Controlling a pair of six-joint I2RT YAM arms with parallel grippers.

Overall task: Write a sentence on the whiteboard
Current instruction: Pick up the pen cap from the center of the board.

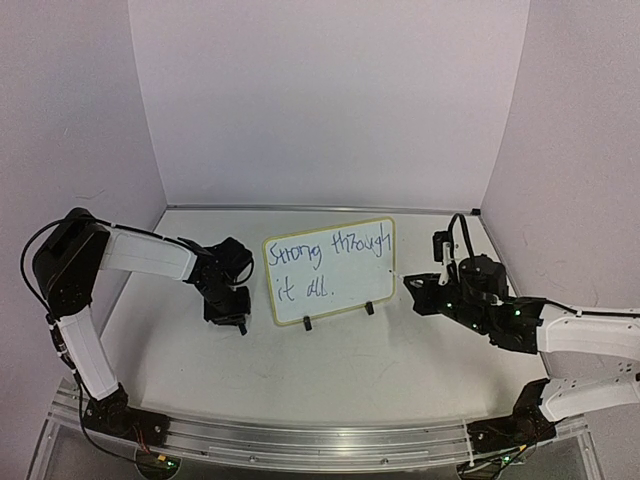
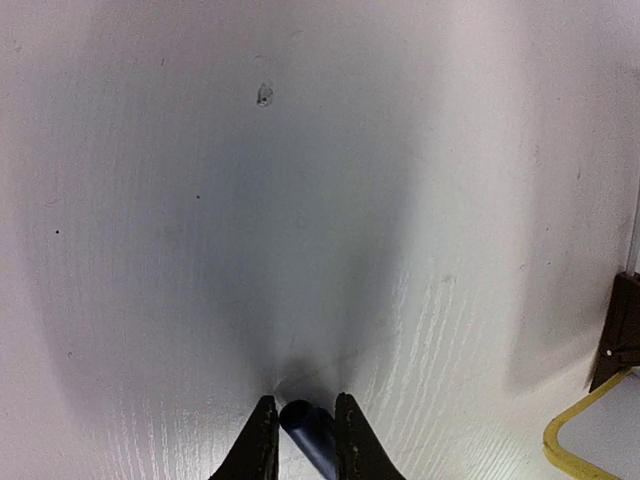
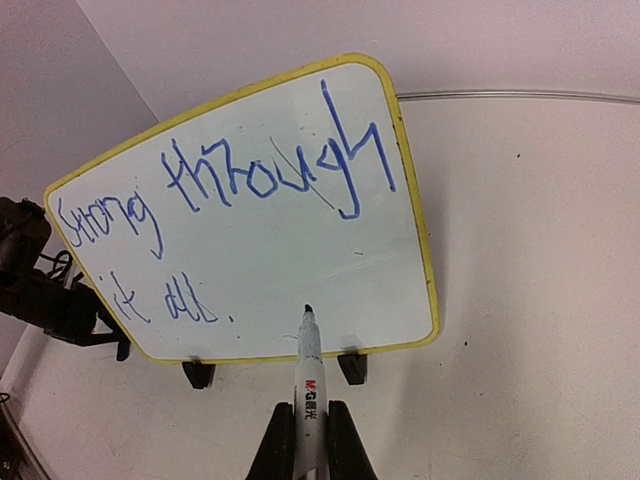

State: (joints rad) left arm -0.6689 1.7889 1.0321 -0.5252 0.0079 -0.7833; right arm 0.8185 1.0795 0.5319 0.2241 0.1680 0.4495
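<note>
One whiteboard [image 1: 330,270], two clip feet [image 3: 351,367], one marker [image 3: 308,370] and one blue cylinder [image 2: 308,432] are showing, with two grippers [image 1: 228,320] (one per arm).

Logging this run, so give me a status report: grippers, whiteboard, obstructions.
Left gripper shut on dark blue cylinder. Right gripper shut on marker, tip toward whiteboard. Whiteboard upright, reads Strong through it all. Nothing between marker and board.

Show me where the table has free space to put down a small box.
Free: the table strip in front of the whiteboard, down to the near edge, and the narrow strip behind it, up to the back wall. Crowded: left of the board, the left gripper around a blue piece; right, the right gripper with the marker.
</note>
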